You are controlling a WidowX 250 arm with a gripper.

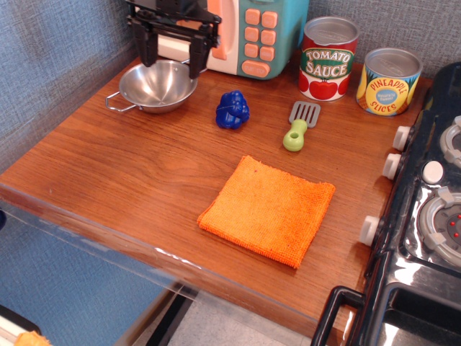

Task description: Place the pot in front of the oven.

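Observation:
The pot (157,86) is a shiny steel bowl with thin wire loop handles. It sits on the wooden counter at the back left, directly in front of the teal oven (248,34). My gripper (172,58) hangs above the pot's far rim, in front of the oven's window. Its black fingers are spread wide and hold nothing. The oven's left part is hidden behind the gripper.
A blue toy (233,109) lies right of the pot. A green-handled spatula (299,126), a tomato sauce can (328,58) and a pineapple can (388,81) stand further right. An orange cloth (267,208) lies mid-counter. A black stove (425,216) fills the right edge.

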